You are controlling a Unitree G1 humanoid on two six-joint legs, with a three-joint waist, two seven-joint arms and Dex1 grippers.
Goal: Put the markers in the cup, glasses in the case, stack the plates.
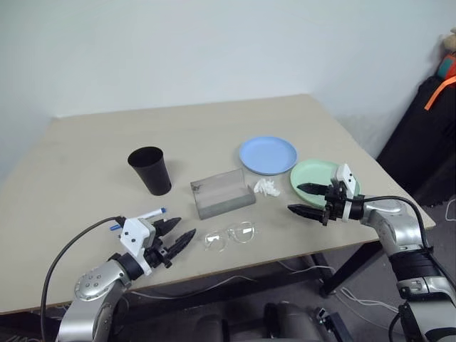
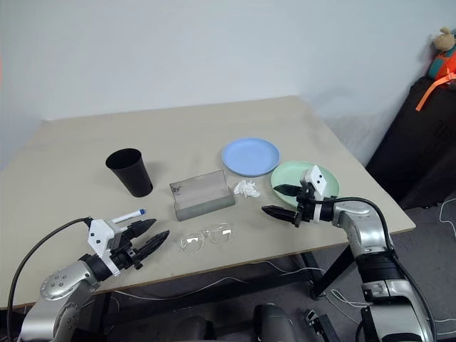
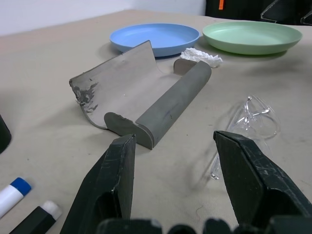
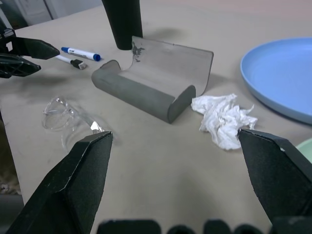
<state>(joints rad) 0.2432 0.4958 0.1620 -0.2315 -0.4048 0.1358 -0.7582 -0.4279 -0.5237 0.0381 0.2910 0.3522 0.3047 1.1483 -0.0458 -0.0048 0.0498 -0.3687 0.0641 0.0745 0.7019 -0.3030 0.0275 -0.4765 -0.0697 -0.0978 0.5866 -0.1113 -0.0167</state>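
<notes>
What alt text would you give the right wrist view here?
Two open black fingers of the right gripper frame a tan table holding an open grey case, clear glasses and a white tissue wad. Behind stand a black cup and a blue-capped marker, with a light blue plate alongside and the left gripper beyond.

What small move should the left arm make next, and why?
Probably ease the left gripper forward onto the glasses. Its fingers are open and empty, the glasses lie loose on the table just ahead of them, and the case stands open right behind, ready to take them.
</notes>
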